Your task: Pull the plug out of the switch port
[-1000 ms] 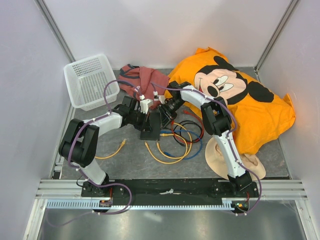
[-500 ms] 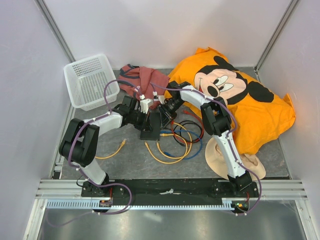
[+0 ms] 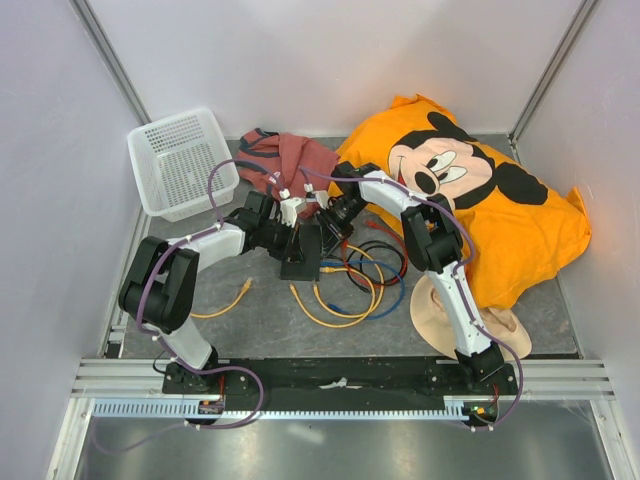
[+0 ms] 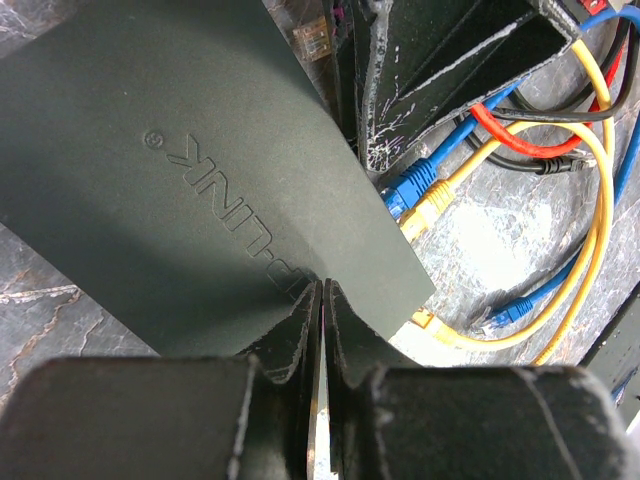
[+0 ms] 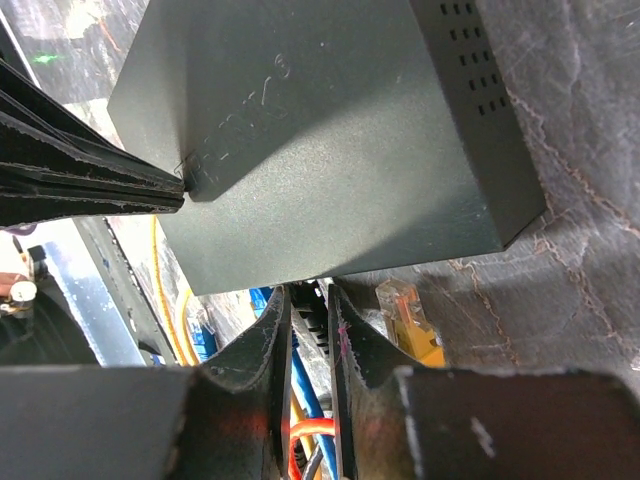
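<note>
The switch [image 3: 303,256] is a flat matte-black box lying on the table, with raised lettering on its top [image 4: 180,180]; it also shows in the right wrist view [image 5: 330,150]. My left gripper [image 3: 293,240] is shut, and its tips [image 4: 322,290] rest on the switch's top near one corner. My right gripper [image 3: 330,226] is at the switch's socket edge. It [image 5: 310,300] is shut on a black ribbed plug [image 5: 318,300] that runs into the switch. A loose yellow plug [image 5: 405,312] lies right beside it. A blue plug [image 4: 410,188] and a yellow plug [image 4: 432,206] sit near the same edge.
A tangle of yellow, blue, red and black cables [image 3: 360,275] lies right of the switch. A white basket [image 3: 180,160] stands at the back left, with a red cloth [image 3: 290,155] behind the grippers. An orange Mickey cushion [image 3: 490,210] and a beige hat [image 3: 445,310] lie at the right.
The right wrist has not moved. The left arm and the switch have not moved.
</note>
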